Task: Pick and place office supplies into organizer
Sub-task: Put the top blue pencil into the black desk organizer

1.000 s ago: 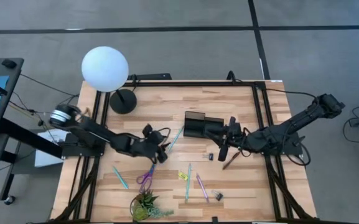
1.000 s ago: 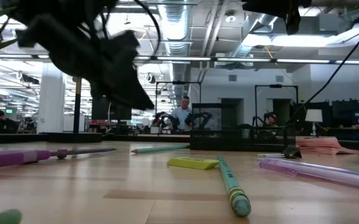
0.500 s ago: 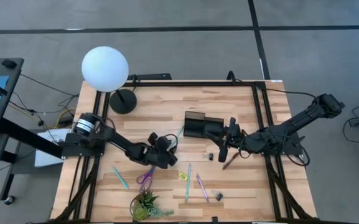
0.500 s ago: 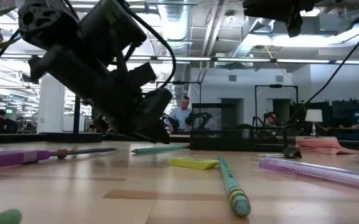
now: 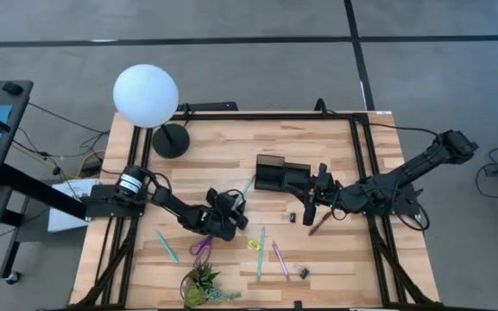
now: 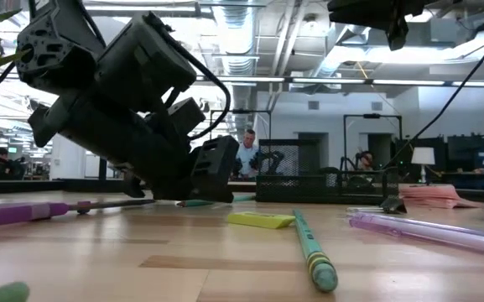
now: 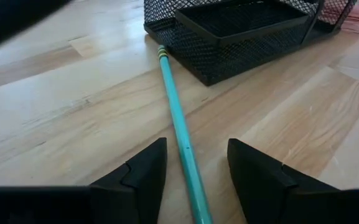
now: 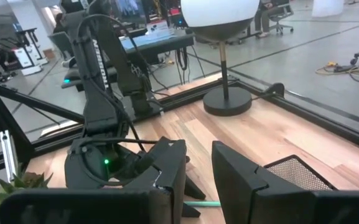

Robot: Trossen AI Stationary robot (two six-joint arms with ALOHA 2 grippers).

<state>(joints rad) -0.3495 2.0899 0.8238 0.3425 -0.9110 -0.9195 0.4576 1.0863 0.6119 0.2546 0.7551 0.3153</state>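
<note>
A white globe lamp (image 5: 146, 96) and green plant (image 5: 201, 284) occupy the table (image 5: 318, 138).

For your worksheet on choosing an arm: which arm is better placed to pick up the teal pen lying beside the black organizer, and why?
Left. The left hand is low, fingers open either side of the teal pen. The right hand waits beyond the organizer, empty.

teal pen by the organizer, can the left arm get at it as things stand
Probably yes. The left end effector is open and low over the table, with the teal pen lying between its fingers and bare wood on both sides. The organizer sits only at the pen's far tip.
</note>
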